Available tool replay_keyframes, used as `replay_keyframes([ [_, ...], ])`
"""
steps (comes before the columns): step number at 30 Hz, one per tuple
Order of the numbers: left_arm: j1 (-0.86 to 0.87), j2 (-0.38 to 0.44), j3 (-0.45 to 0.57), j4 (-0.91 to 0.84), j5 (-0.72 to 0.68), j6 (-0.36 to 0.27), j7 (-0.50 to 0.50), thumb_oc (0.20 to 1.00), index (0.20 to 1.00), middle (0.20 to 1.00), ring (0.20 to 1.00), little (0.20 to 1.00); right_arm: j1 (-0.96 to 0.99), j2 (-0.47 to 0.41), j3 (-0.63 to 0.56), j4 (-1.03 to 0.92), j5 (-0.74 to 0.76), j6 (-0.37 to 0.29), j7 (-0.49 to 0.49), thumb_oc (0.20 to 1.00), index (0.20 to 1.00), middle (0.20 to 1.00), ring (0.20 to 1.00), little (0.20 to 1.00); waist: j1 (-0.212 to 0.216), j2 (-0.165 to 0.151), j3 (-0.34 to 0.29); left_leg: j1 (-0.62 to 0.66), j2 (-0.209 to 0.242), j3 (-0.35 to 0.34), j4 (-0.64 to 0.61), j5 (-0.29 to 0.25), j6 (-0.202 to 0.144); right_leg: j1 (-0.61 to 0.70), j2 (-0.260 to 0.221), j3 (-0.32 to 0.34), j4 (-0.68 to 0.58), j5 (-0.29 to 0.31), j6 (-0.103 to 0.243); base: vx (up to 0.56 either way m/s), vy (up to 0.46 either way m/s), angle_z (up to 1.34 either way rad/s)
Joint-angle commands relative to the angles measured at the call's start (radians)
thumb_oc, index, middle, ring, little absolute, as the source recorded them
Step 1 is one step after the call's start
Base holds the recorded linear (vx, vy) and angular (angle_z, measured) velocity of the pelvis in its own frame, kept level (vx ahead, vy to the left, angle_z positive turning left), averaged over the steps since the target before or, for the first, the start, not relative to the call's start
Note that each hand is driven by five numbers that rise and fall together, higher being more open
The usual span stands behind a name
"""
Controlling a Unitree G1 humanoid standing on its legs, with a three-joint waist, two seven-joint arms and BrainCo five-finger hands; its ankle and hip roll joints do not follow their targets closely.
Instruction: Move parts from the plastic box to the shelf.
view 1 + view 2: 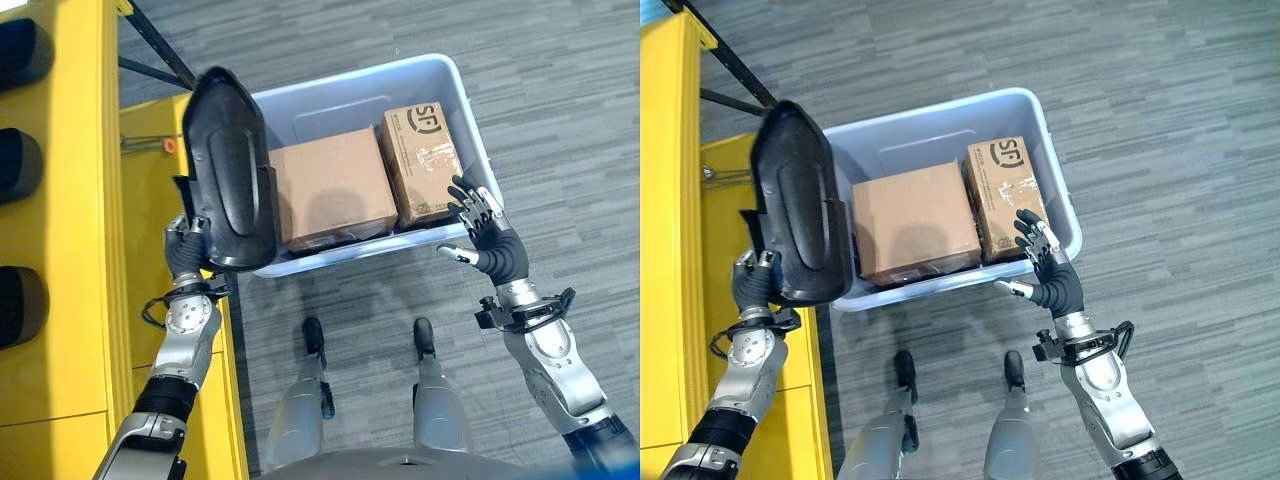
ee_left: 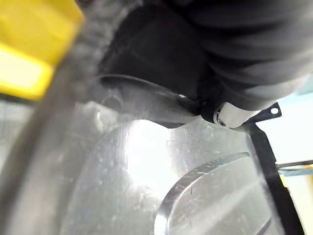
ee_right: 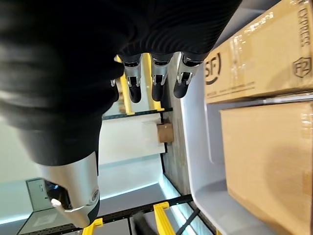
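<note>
The left hand is raised beside the yellow shelf, gripping the lower end of a black part held upright over the box's left rim. The right hand hovers with fingers spread and empty at the near right rim of the box. Inside lie two cartons.

The left hand is raised at the left of the frame, fingers hidden. The right hand hovers at right, fingers spread and relaxed.
</note>
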Motion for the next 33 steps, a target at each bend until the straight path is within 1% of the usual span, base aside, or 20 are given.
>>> replay_keyframes([
  [1, -0.123, 0.062, 0.052, 0.01, 0.086, -0.102, -0.013, 0.2, 0.2, 0.2, 0.2, 0.2, 0.008, 0.011, -0.02, -0.002, -0.013, -0.025, 0.025, 1.0, 1.0, 1.0, 1.0, 1.0, -0.007, -0.069, -0.066, 0.085, 0.092, -0.02, 0.052, -0.067, -0.074, -0.007, -0.086, 0.008, 0.056, 0.079, 0.049, 0.08, -0.033, 0.15],
  [5, -0.062, 0.062, 0.08, -0.113, 0.092, -0.108, -0.068, 0.2, 0.2, 0.2, 0.2, 0.2, 0.033, 0.021, -0.03, 0.007, 0.003, -0.008, 0.061, 1.0, 1.0, 1.0, 1.0, 1.0, 0.004, -0.054, -0.128, 0.15, 0.109, -0.025, 0.031, -0.066, -0.075, 0.055, -0.076, -0.005, 0.065, 0.048, 0.046, 0.08, -0.056, -0.03],
  [7, -0.04, 0.062, 0.085, -0.167, 0.066, -0.106, -0.103, 0.2, 0.2, 0.2, 0.2, 0.2, 0.049, 0.024, -0.035, 0.006, 0.005, 0.001, 0.075, 1.0, 1.0, 1.0, 1.0, 1.0, 0.007, -0.047, -0.156, 0.175, 0.114, -0.026, 0.026, -0.068, -0.075, 0.077, -0.072, -0.009, 0.068, 0.036, 0.046, 0.06, -0.058, 0.06],
  [10, -0.014, 0.051, 0.086, -0.218, 0.028, -0.11, -0.14, 0.2, 0.2, 0.2, 0.2, 0.2, 0.058, 0.03, -0.037, 0.006, 0.005, 0.008, 0.081, 1.0, 1.0, 1.0, 1.0, 1.0, 0.009, -0.038, -0.179, 0.199, 0.121, -0.023, 0.022, -0.067, -0.076, 0.097, -0.066, -0.009, 0.076, 0.023, 0.045, 0.02, -0.057, 0.05],
  [13, 0.032, 0.035, 0.087, -0.298, -0.017, -0.105, -0.193, 0.2, 0.2, 0.2, 0.2, 0.2, 0.069, 0.037, -0.044, 0.006, 0.002, 0.014, 0.087, 1.0, 1.0, 1.0, 1.0, 1.0, 0.013, -0.024, -0.206, 0.224, 0.134, -0.028, 0.019, -0.061, -0.077, 0.121, -0.054, -0.013, 0.095, -0.004, 0.036, 0.0, -0.09, -0.02],
  [16, 0.075, 0.022, 0.09, -0.35, -0.053, -0.103, -0.232, 0.2, 0.2, 0.2, 0.2, 0.2, 0.073, 0.038, -0.046, 0.003, 0.004, 0.014, 0.09, 1.0, 1.0, 1.0, 1.0, 1.0, 0.014, -0.011, -0.216, 0.236, 0.15, -0.036, 0.019, -0.052, -0.078, 0.128, -0.032, -0.012, 0.134, -0.039, 0.024, -0.02, -0.094, -0.03],
  [17, 0.11, 0.016, 0.09, -0.382, -0.058, -0.1, -0.251, 0.2, 0.2, 0.2, 0.2, 0.2, 0.075, 0.035, -0.045, 0.001, 0.003, 0.016, 0.094, 1.0, 1.0, 1.0, 1.0, 1.0, 0.016, -0.003, -0.22, 0.245, 0.165, -0.041, 0.021, -0.044, -0.079, 0.129, -0.012, -0.014, 0.166, -0.066, 0.012, -0.03, -0.139, 0.01],
  [18, 0.131, 0.009, 0.093, -0.403, -0.077, -0.098, -0.266, 0.2, 0.2, 0.2, 0.2, 0.2, 0.073, 0.032, -0.044, -0.006, 0.003, 0.014, 0.097, 1.0, 1.0, 1.0, 1.0, 1.0, 0.017, 0.001, -0.221, 0.249, 0.172, -0.045, 0.022, -0.037, -0.079, 0.129, 0.001, -0.013, 0.183, -0.079, 0.005, -0.07, -0.205, 0.04],
  [19, 0.156, 0.004, 0.096, -0.423, -0.082, -0.093, -0.275, 0.2, 0.2, 0.2, 0.2, 0.2, 0.067, 0.027, -0.038, -0.001, 0.004, 0.011, 0.097, 1.0, 1.0, 1.0, 1.0, 1.0, 0.021, 0.012, -0.22, 0.253, 0.193, -0.055, 0.025, -0.016, -0.082, 0.123, 0.03, -0.017, 0.224, -0.112, -0.01, -0.07, -0.178, 0.05],
  [21, 0.186, -0.012, 0.092, -0.444, -0.115, -0.084, -0.302, 0.2, 0.2, 0.2, 0.2, 0.2, 0.057, 0.023, -0.032, -0.003, 0.009, 0.007, 0.097, 1.0, 1.0, 1.0, 1.0, 1.0, 0.025, 0.022, -0.218, 0.252, 0.216, -0.068, 0.03, 0.007, -0.083, 0.107, 0.063, -0.015, 0.273, -0.142, -0.03, -0.08, -0.18, 0.03],
  [22, 0.199, -0.011, 0.089, -0.457, -0.092, -0.077, -0.3, 0.2, 0.2, 0.2, 0.2, 0.2, 0.05, 0.021, -0.026, -0.001, 0.012, 0.007, 0.095, 1.0, 1.0, 1.0, 1.0, 1.0, 0.029, 0.027, -0.215, 0.248, 0.227, -0.075, 0.034, 0.019, -0.083, 0.096, 0.078, -0.018, 0.299, -0.155, -0.038, -0.09, -0.171, 0.06],
  [24, 0.224, -0.022, 0.079, -0.462, -0.093, -0.072, -0.308, 0.2, 0.2, 0.2, 0.2, 0.2, 0.028, 0.016, -0.015, 0.0, 0.012, 0.003, 0.093, 1.0, 1.0, 1.0, 1.0, 1.0, 0.037, 0.039, -0.207, 0.238, 0.251, -0.091, 0.042, 0.051, -0.083, 0.077, 0.11, -0.029, 0.35, -0.182, -0.057, -0.11, -0.227, 0.04],
  [25, 0.252, -0.029, 0.068, -0.469, -0.079, -0.065, -0.314, 0.2, 0.2, 0.2, 0.2, 0.2, 0.015, 0.009, -0.009, -0.003, 0.012, -0.002, 0.091, 1.0, 1.0, 1.0, 1.0, 1.0, 0.046, 0.047, -0.192, 0.225, 0.271, -0.109, 0.049, 0.082, -0.081, 0.059, 0.134, -0.041, 0.395, -0.201, -0.07, -0.15, -0.268, 0.0],
  [26, 0.266, -0.036, 0.061, -0.477, -0.083, -0.061, -0.319, 0.2, 0.2, 0.2, 0.2, 0.2, 0.003, 0.006, -0.002, -0.005, 0.013, -0.005, 0.09, 1.0, 1.0, 1.0, 1.0, 1.0, 0.054, 0.052, -0.182, 0.216, 0.28, -0.123, 0.049, 0.106, -0.084, 0.048, 0.144, -0.048, 0.414, -0.21, -0.076, -0.25, -0.32, 0.2],
  [27, 0.287, -0.049, 0.057, -0.483, -0.096, -0.056, -0.329, 0.2, 0.2, 0.2, 0.2, 0.2, -0.018, -0.002, 0.003, -0.012, 0.015, -0.014, 0.087, 1.0, 1.0, 1.0, 1.0, 1.0, 0.07, 0.065, -0.157, 0.189, 0.301, -0.152, 0.034, 0.171, -0.099, 0.021, 0.164, -0.069, 0.442, -0.224, -0.087, -0.24, -0.273, 0.31],
  [28, 0.293, -0.056, 0.053, -0.491, -0.105, -0.052, -0.334, 0.2, 0.2, 0.2, 0.2, 0.2, -0.03, -0.008, 0.003, -0.015, 0.006, -0.019, 0.082, 1.0, 1.0, 1.0, 1.0, 1.0, 0.079, 0.07, -0.146, 0.17, 0.306, -0.163, 0.025, 0.206, -0.105, 0.011, 0.166, -0.086, 0.451, -0.225, -0.094, -0.25, -0.256, 0.54],
  [29, 0.299, -0.064, 0.047, -0.497, -0.119, -0.047, -0.344, 0.2, 0.2, 0.2, 0.2, 0.2, -0.041, -0.015, 0.003, -0.014, 0.0, -0.023, 0.074, 1.0, 1.0, 1.0, 1.0, 1.0, 0.085, 0.071, -0.136, 0.149, 0.303, -0.169, 0.026, 0.217, -0.105, 0.005, 0.165, -0.102, 0.453, -0.227, -0.098, -0.16, -0.167, 0.52],
  [30, 0.3, -0.068, 0.044, -0.494, -0.125, -0.044, -0.349, 0.2, 0.2, 0.2, 0.2, 0.2, -0.047, -0.017, 0.0, -0.012, -0.009, -0.026, 0.067, 1.0, 1.0, 1.0, 1.0, 1.0, 0.087, 0.068, -0.131, 0.132, 0.304, -0.155, 0.026, 0.23, -0.102, 0.004, 0.155, -0.117, 0.446, -0.226, -0.1, -0.13, -0.129, 0.77],
  [31, 0.301, -0.07, 0.044, -0.494, -0.122, -0.042, -0.347, 0.2, 0.2, 0.2, 0.2, 0.2, -0.053, -0.017, -0.001, -0.006, -0.026, -0.029, 0.055, 1.0, 1.0, 1.0, 1.0, 1.0, 0.088, 0.063, -0.128, 0.118, 0.302, -0.122, 0.026, 0.243, -0.098, 0.009, 0.138, -0.142, 0.436, -0.227, -0.102, -0.08, -0.128, 0.86],
  [33, 0.287, -0.068, 0.026, -0.481, -0.132, -0.044, -0.349, 0.2, 0.2, 0.2, 0.2, 0.2, -0.06, -0.016, -0.005, 0.012, -0.048, -0.031, 0.028, 1.0, 1.0, 1.0, 1.0, 1.0, 0.089, 0.05, -0.118, 0.1, 0.296, -0.036, 0.023, 0.265, -0.105, 0.051, 0.108, -0.189, 0.393, -0.219, -0.104, -0.11, -0.156, 1.2],
])
